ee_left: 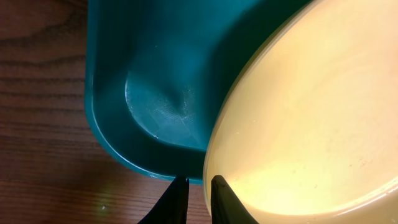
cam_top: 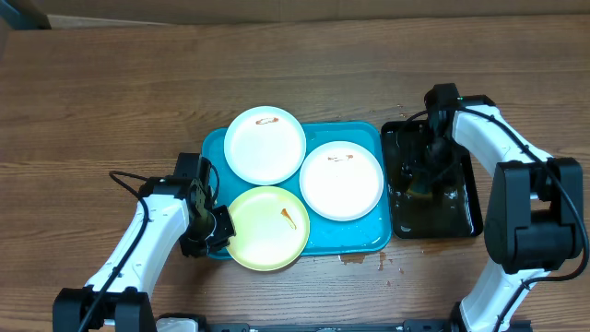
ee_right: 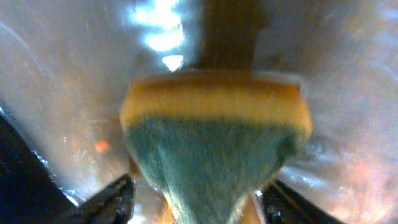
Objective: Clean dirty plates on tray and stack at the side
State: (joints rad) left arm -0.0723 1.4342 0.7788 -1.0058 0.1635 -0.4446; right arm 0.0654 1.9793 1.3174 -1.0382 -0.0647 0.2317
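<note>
Yellow-and-green sponge (ee_right: pixel 214 124) lies between the spread fingers of the right gripper (ee_right: pixel 199 202) over the black tray (cam_top: pixel 461 217) at frame right; it should close squarely on the sponge's middle before lifting. The left gripper (cam_top: pixel 214 228), nearly together, straddles the rim of the yellow-green plate (cam_top: pixel 267 228) at the lower left of the turquoise tray (cam_top: pixel 355 235); whether it pinches, I cannot tell.

2 white plates (cam_top: pixel 265 145) (cam_top: pixel 341 180) & 1 yellow-green plate (cam_top: pixel 267 228) are sitting here. 1 blue tray (cam_top: pixel 369 242) & 1 black tray (cam_top: pixel 464 219) are lying on the desk (cam_top: pixel 138 92). 1 sponge (ee_right: pixel 214 124) & 2 robot arms (cam_top: pixel 147 235) (cam_top: pixel 489 138) are showing.
</note>
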